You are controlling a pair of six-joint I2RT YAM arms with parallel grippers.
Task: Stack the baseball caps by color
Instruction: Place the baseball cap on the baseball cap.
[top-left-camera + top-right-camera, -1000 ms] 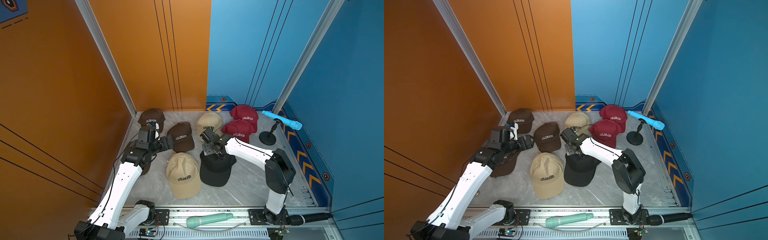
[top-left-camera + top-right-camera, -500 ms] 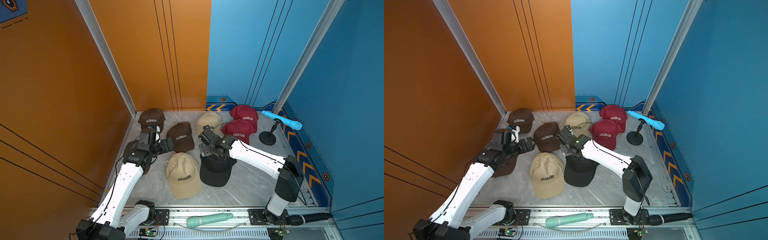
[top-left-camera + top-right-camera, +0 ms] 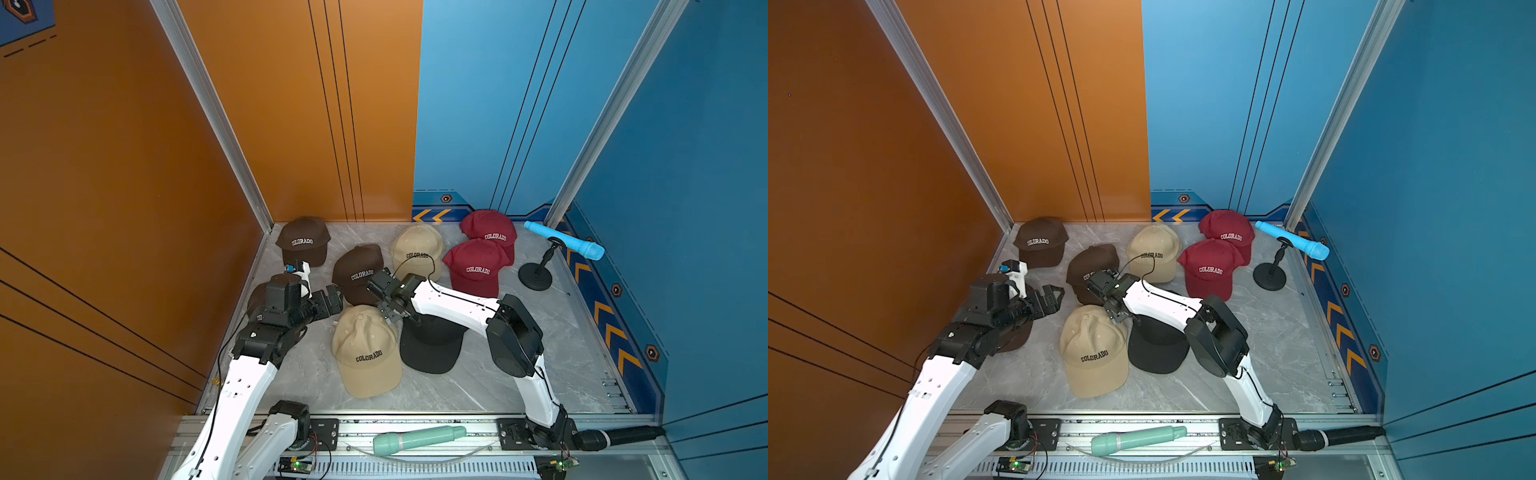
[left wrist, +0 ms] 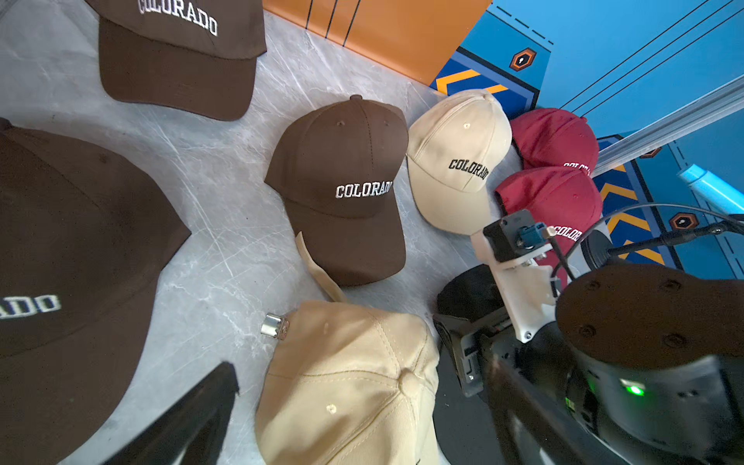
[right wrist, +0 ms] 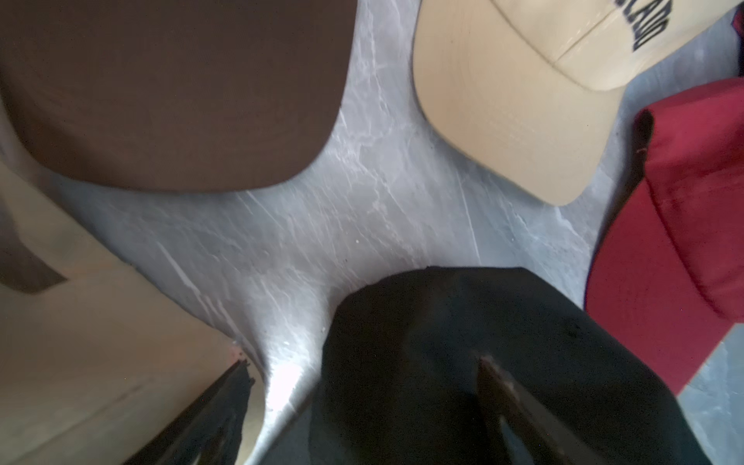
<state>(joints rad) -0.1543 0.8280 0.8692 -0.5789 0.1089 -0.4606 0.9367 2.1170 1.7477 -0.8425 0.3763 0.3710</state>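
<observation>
Both arms reach inward, left pincer (image 3: pixel 333 296) and right pincer (image 3: pixel 400 318) agape, right over black cap (image 3: pixel 432 349).

Caps (image 3: pixel 365 353) on table (image 3: pixel 582 332), microphone stand (image 3: pixel 535 276) far right

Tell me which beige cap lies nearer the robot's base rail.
The front beige cap, beside the black cap, with its brim toward the rail. The back beige cap sits farther away, next to a red cap.
</observation>
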